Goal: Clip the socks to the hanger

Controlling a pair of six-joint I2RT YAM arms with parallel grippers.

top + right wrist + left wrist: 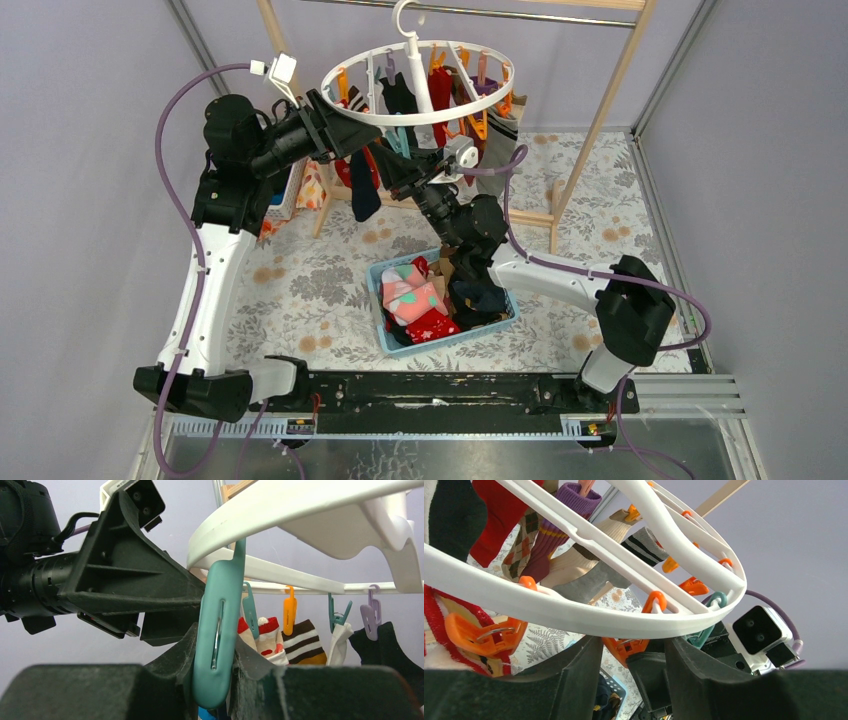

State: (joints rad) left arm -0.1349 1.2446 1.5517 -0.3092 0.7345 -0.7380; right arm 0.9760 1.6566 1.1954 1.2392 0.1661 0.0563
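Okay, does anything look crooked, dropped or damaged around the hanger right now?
Nothing stands out. The clipped socks hang straight from the hanger, and the loose socks sit heaped inside the blue basket. No breakage shows.

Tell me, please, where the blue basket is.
In the top view, the blue basket sits mid-table, between the white hanger and the arms' bases, just left of the right arm.

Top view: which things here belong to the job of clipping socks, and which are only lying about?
Job: hanger, loose socks in the blue basket, clipped socks, left tool, right tool.
Lying about: wooden rail frame, white basket, floral cloth.
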